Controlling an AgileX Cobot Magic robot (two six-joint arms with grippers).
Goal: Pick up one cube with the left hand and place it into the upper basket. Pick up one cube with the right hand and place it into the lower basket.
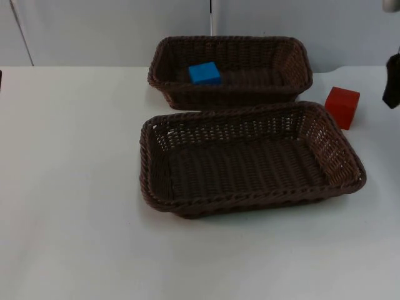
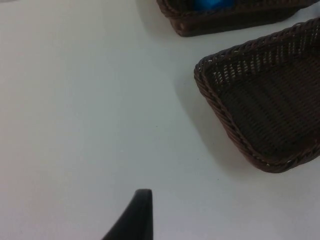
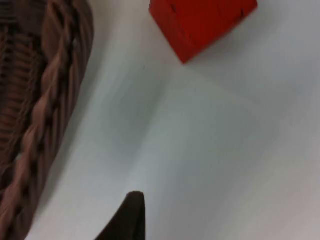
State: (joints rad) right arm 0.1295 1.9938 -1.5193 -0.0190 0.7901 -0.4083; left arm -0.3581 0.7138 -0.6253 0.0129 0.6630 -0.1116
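The right tool [image 1: 392, 84] hangs over the desk [image 1: 69, 187] at the 3 o'clock edge of the top view, clear of everything. I cannot tell whether it is wide or narrow. From it, the red cube [image 1: 342, 106] lies toward 9 o'clock, near but apart. The right wrist view looks down on this cube [image 3: 202, 22] and on the desk between it and the woven rim of the lower basket [image 3: 45, 110].

The red cube sits flat on the desk, one upright edge turned toward 7 o'clock, so its sides run askew to the baskets. It stands just outside the lower basket's far right corner, not touching it.

The lower basket [image 1: 250, 203] lies at the middle of the desk. Its long axis runs from 9 to 3 o'clock, with the right end swung slightly toward 2.

The upper basket [image 1: 231, 94] lies at 12 o'clock from it, just beside it, with its long axis squarely 9 to 3. The blue cube [image 1: 204, 73] rests flat on its floor, toward the 9 o'clock end.

The left tool [image 2: 132, 220] waits above bare desk at the 9 o'clock side, well apart from both baskets; its width cannot be told. Its wrist view takes in a corner of the lower basket [image 2: 220, 107], the upper basket [image 2: 225, 22] and the blue cube [image 2: 212, 4].
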